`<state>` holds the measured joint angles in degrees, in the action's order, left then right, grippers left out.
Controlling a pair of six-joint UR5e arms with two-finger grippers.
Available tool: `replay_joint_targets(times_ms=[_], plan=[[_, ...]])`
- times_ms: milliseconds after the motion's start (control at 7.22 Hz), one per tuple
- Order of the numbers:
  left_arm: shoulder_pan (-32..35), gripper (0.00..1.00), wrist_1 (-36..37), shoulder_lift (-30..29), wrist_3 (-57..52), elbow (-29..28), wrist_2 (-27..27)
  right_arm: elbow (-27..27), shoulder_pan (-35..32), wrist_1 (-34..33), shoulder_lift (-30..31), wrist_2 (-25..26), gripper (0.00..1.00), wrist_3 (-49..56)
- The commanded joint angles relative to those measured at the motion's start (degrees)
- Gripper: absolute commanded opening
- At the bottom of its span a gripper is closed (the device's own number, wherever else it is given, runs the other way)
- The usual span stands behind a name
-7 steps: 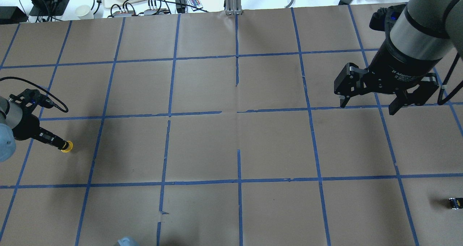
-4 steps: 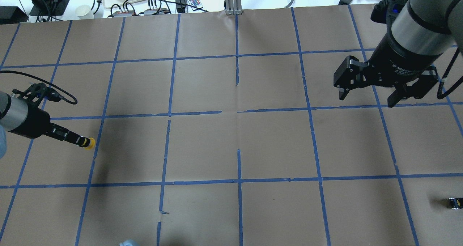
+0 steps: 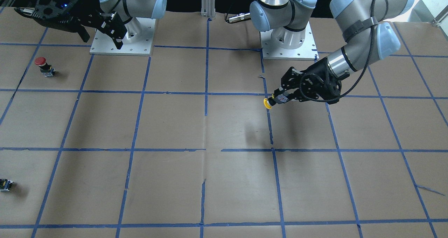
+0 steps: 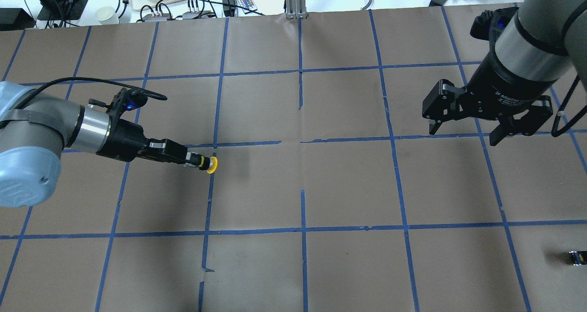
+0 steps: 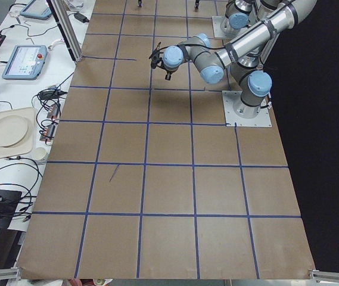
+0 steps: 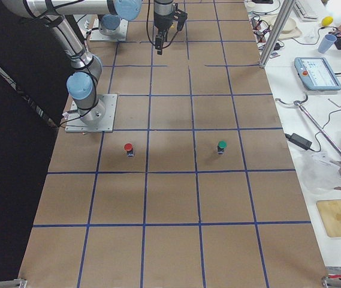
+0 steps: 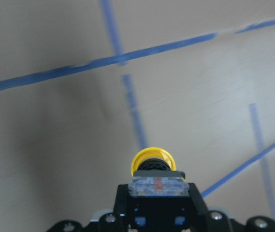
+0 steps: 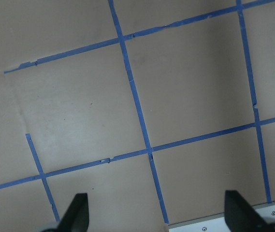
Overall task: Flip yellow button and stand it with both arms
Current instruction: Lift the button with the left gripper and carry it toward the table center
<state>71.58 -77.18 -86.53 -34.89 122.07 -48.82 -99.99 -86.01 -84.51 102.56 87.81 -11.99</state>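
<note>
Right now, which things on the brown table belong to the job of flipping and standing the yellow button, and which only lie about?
Belonging to the job:
yellow-capped push button with black and grey body, clamped in the black left gripper
black right gripper, open and empty

Just lying about:
red-capped push button
green-capped push button

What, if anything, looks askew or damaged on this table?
The yellow button is held sideways in the air by the left gripper, cap pointing outward. The paper cover has small tears along the blue tape.
</note>
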Motion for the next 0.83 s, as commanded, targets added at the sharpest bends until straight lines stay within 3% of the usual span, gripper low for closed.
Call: replay_joint_targets(times_ms=[0,277,416,693], plan=[[8.7,0.03,0.8,-0.1,18.8,0.0,18.9,0.0,2.3,0.2,-0.5,-8.5,1.00,-13.8],[13.0,0.03,2.0,0.9,28.5,0.0,29.3,1.9,4.3,0.4,-6.3,-17.8,1.00,-18.4],[15.6,0.03,4.3,1.2,33.3,0.0,33.4,5.5,7.1,5.4,-7.3,-22.7,1.00,-22.3],[20.9,0.02,15.9,0.3,43.4,0.0,38.9,7.8,11.0,15.5,-9.3,-33.4,1.00,-23.0]])
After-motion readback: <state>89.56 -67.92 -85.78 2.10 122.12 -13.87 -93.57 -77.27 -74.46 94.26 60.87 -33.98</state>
